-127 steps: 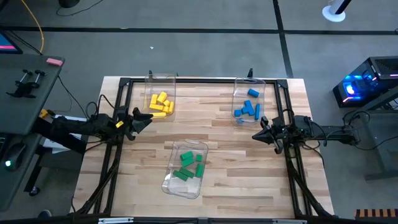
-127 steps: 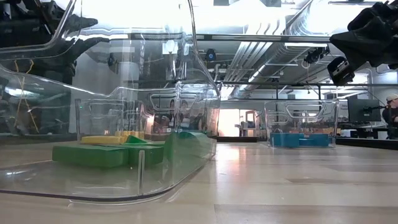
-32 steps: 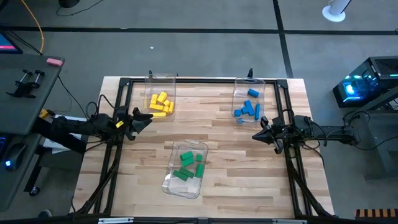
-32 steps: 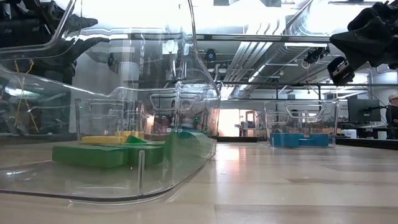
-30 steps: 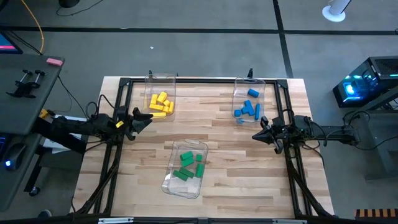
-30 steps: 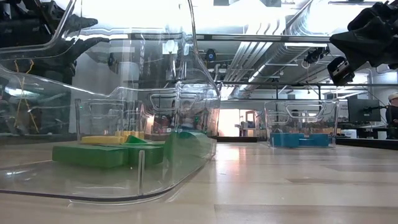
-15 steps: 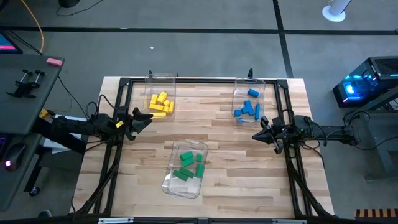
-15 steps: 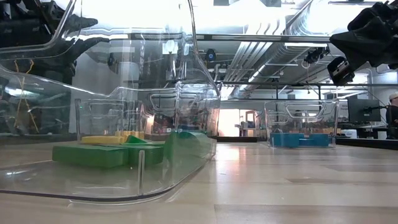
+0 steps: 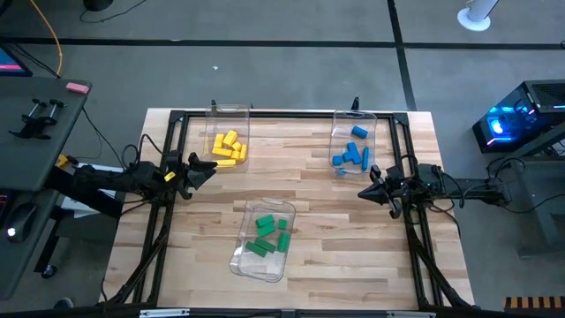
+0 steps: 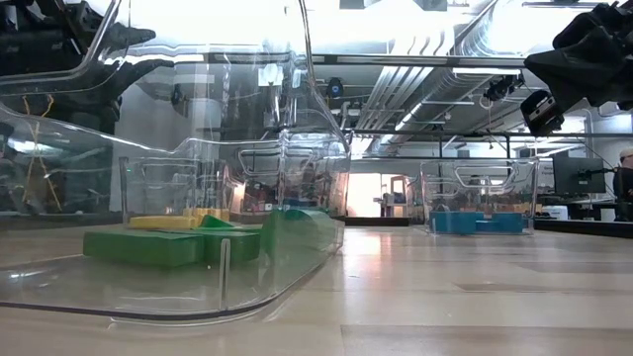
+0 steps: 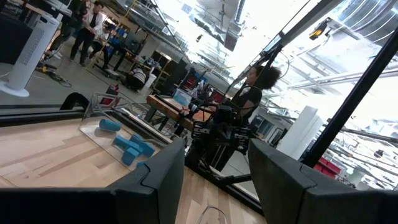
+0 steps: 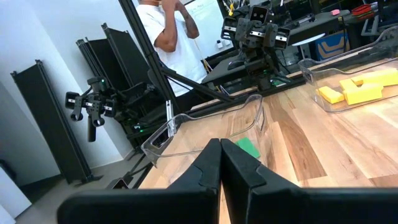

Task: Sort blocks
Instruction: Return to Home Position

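Observation:
Yellow blocks (image 9: 228,147) lie in a clear bin (image 9: 228,115) at the far left. Blue blocks (image 9: 351,153) lie in a clear bin (image 9: 355,116) at the far right. Green blocks (image 9: 268,236) lie in a clear bin (image 9: 258,268) near the table's middle front. My left gripper (image 9: 208,168) hovers open and empty by the left edge, near the yellow bin; its wrist view (image 11: 214,155) looks across at the blue blocks (image 11: 129,145). My right gripper (image 9: 364,192) hovers shut and empty by the right edge, below the blue bin; its wrist view (image 12: 220,144) shows green blocks (image 12: 248,147) and yellow blocks (image 12: 357,87).
A black frame (image 9: 282,115) runs around the table's edges. Bare wood (image 9: 300,181) lies between the three bins. People stand in the room beyond the table, several in the left wrist view (image 11: 256,84) and one in the right wrist view (image 12: 169,31).

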